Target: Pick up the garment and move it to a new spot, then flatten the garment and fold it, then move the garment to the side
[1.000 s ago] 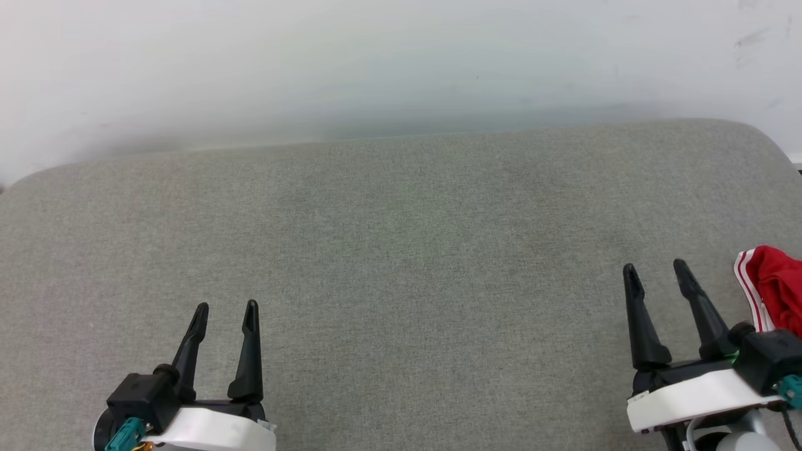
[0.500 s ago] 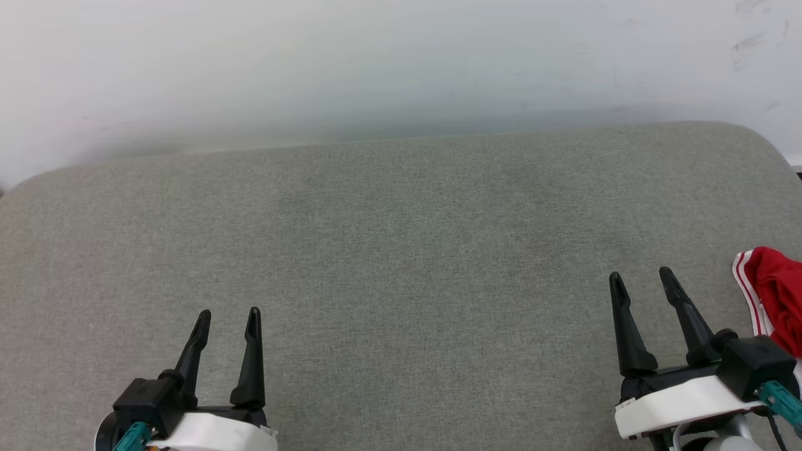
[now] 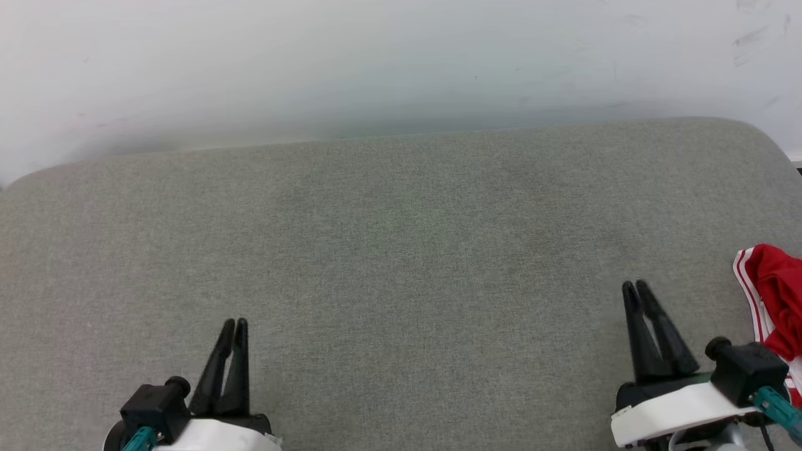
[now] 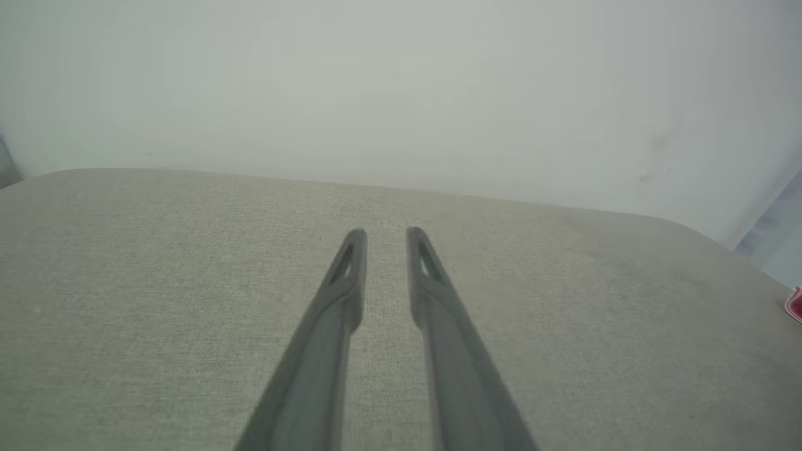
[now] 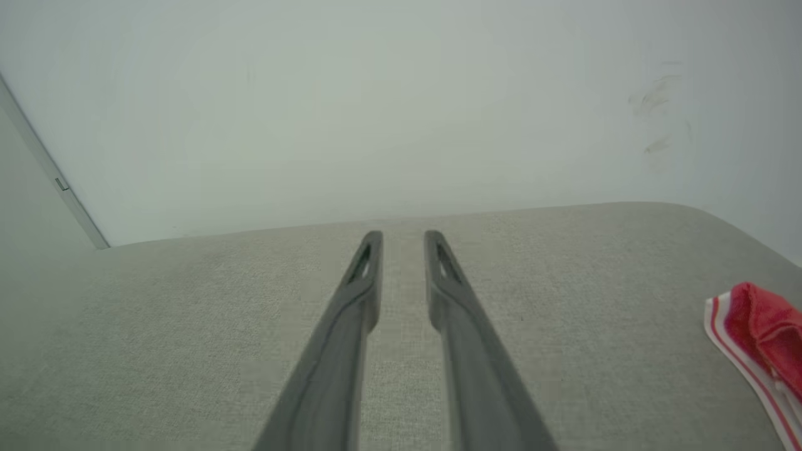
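Garment (image 3: 774, 294) waiting at the right-hand edge of a grey fabric-covered surface (image 3: 401, 250), with a pale wall (image 3: 376, 62) behind. At lower left in the head view, the left gripper (image 3: 234, 322) hangs above bare fabric, its two dark fingers drawn close together with only a slim gap between the tips and nothing between them; its own wrist view shows the same narrow slit of grey cloth between the fingers (image 4: 351, 275). At lower right, the right gripper (image 3: 635, 287) is set the same way, narrowly parted and holding nothing, its tips pointing toward the wall and its white wrist housing just beside the shirt. Farthest right, the red cloth lies bunched on the surface, a white band with red stripes along its near-left edge, partly cut off by the frame. The right wrist view shows that crumpled red heap (image 5: 761, 326) well to the right of the fingers, apart from them.
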Robot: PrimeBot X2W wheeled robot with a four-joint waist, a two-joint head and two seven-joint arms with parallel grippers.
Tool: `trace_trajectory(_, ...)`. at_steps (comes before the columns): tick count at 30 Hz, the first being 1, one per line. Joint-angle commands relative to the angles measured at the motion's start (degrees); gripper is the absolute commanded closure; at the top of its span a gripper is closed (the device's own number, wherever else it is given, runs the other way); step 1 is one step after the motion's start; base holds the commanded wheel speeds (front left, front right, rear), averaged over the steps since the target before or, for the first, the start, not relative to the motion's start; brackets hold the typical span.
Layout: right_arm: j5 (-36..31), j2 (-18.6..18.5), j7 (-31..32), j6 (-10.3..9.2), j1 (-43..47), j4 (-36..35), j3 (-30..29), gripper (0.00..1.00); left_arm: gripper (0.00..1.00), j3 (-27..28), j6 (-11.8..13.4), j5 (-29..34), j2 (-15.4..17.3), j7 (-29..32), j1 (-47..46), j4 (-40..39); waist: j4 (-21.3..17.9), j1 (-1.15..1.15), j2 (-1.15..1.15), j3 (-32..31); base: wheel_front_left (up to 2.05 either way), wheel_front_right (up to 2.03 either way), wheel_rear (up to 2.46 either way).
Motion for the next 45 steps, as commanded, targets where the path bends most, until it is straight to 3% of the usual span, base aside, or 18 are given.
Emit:
trace_trajectory(1, 0.90, 0.00, 0.02, 0.00, 0.08, -0.36, 0.12, 1.00, 1.00, -0.05, -0.01, -0.89, 0.00, 0.07, -0.05, -0.31, 0.01, 0.00, 0.00, -0.02, 0.00, 0.00, 0.00)
trace_trajectory(23, 25.08, -1.36, 3.85, -0.01, -1.81, 2.59, -0.57, 1.00, 1.00, 0.28, -0.04, -24.05, 1.14, 5.01, -2.95, 2.91, 0.31, 0.00, 0.00, -0.55, 0.00, 0.00, 0.00)
trace_trajectory(45, 43.17, -1.87, 7.31, -0.01, -3.04, 4.83, -1.69, 1.00, 1.00, 0.99, -0.12, -41.54, 1.60, 9.19, -5.07, 5.11, 0.61, 0.00, 0.00, -1.08, 0.00, 0.00, 0.00)
